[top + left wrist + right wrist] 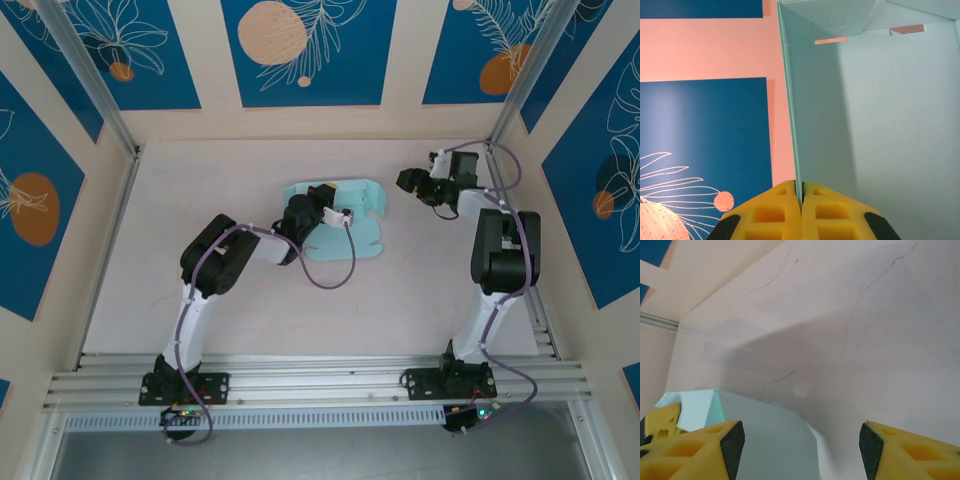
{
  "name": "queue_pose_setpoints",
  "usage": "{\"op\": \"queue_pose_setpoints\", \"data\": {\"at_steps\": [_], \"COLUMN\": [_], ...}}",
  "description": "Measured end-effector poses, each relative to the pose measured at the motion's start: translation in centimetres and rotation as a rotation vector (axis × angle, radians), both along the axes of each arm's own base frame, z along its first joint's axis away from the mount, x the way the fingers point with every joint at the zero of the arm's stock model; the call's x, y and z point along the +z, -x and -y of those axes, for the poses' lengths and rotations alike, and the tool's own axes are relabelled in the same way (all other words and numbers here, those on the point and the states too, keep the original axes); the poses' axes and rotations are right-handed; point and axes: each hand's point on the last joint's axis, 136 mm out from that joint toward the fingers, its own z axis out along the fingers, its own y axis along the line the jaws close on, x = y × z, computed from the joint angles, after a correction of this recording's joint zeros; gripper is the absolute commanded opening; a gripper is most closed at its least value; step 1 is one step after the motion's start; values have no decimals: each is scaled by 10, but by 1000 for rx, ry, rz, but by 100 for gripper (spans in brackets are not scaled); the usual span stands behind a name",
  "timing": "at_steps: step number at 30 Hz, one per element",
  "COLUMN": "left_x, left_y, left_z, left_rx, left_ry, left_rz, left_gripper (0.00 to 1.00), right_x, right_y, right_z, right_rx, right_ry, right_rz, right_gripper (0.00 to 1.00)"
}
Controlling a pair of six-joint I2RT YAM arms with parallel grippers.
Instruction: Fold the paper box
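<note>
Blue floral panels wall in a pale table. The paper box lies just beyond its centre, toward the far edge, with the left gripper on it and the right gripper apart, near the far right corner.

At the left wrist, yellow fingers pinch a raised wall of card by its thin edge — a hold that could slip or crease.

At the right wrist, jaws stand wide and empty to the right of the box — a careless approach could knock that wall flat.

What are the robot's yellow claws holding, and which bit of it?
The left gripper pinches the paper box by the thin edge of one panel. The right gripper is open, holding nothing.
</note>
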Motion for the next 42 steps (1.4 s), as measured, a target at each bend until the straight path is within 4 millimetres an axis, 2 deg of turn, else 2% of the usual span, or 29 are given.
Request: {"op": "queue_pose_setpoints", "data": {"at_steps": [6,12,19,23,28,36,42], "left_x": [0,0,1,2,2,2,2], "left_y": [0,2,13,24,33,32,30], "left_z": [0,0,-5,-11,-15,-15,-14], "left_rx": [0,-5,-12,-26,-33,-27,-24], "left_ry": [0,-1,-6,-14,-26,-28,-28], "left_rz": [0,-1,-10,-30,-57,-59,-57], "left_gripper": [0,0,0,0,0,0,0], "right_x": [-15,-23,-56,-65,-63,-60,-55], "right_y": [12,22,53,67,77,76,76], "right_z": [-30,-50,-65,-78,-88,-93,-101], "right_rx": [74,109,111,126,135,146,170], "right_ry": [18,34,61,70,69,69,80], "right_rz": [-93,-127,-200,-195,-155,-120,-87], "right_gripper": [65,65,65,65,65,66,70]}}
